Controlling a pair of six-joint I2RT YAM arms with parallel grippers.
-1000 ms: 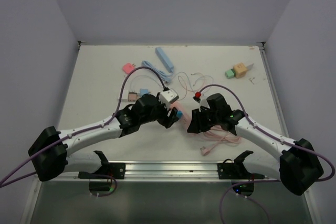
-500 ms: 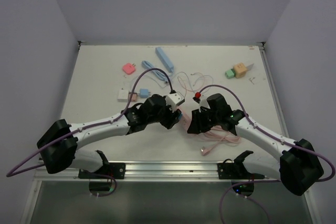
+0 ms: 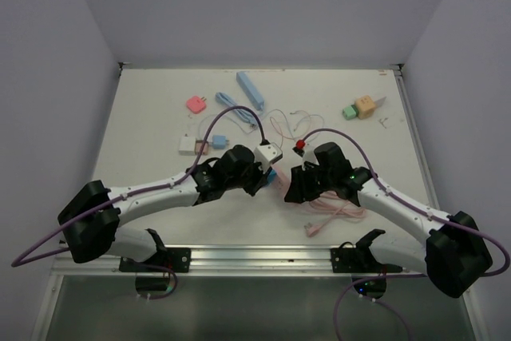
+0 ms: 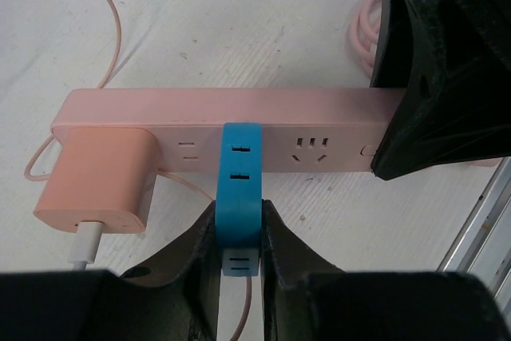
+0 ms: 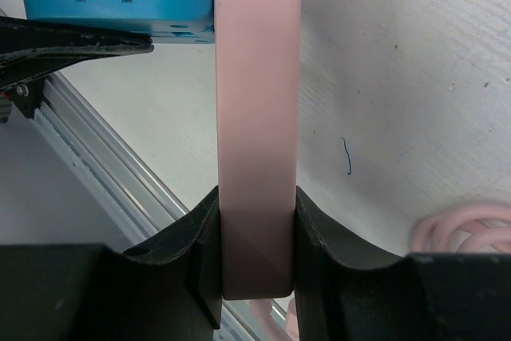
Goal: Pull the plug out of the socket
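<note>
Blue plug (image 4: pixel 239 167) is sitting in the pink power strip (image 4: pixel 200 105) at the centre of the left wrist view. Its outer end is reaching down between the fingers of the left claw (image 4: pixel 239 225), which is pinching it from both sides. The right claw (image 5: pixel 257 221) is clamping the strip's end at the lower centre of its own view. A pink charger (image 4: pixel 100 173) is occupying the strip's left end above the tabletop (image 4: pixel 239 13).
</note>
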